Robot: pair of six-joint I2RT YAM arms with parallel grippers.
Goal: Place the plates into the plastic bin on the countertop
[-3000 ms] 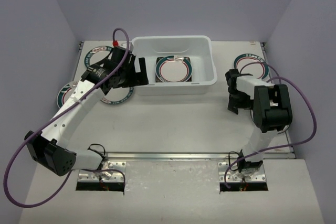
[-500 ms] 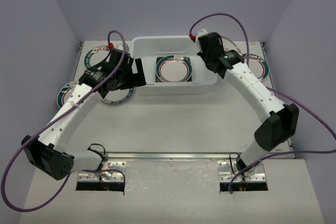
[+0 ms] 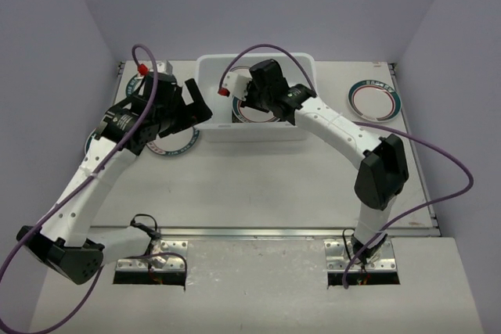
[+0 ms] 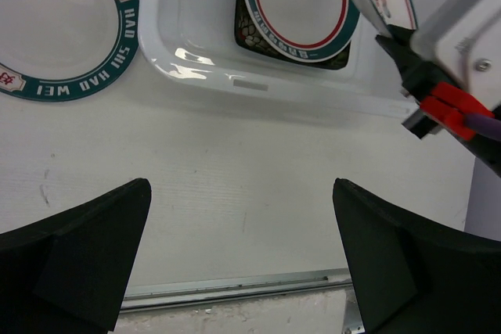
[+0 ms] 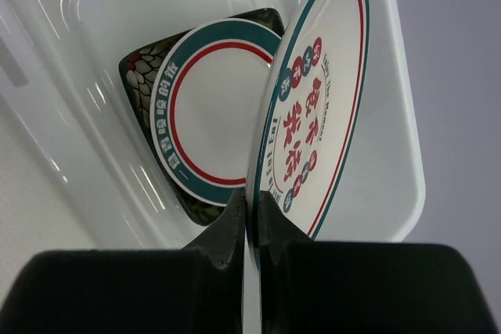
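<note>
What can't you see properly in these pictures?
Top view: the right arm covers much of the bin; the left arm hides part of a table plate.
Wrist views: the black square plate lies mostly under a round plate.
Left wrist view: the lettered plate is cut off by the edge.

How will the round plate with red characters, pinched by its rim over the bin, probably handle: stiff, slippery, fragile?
Probably stiff: the plate looks flat though the right gripper pinches only its rim. Its smooth face may slip or pivot in that narrow grip. If ceramic, dropping it onto the round plate in the bin might chip it.
</note>
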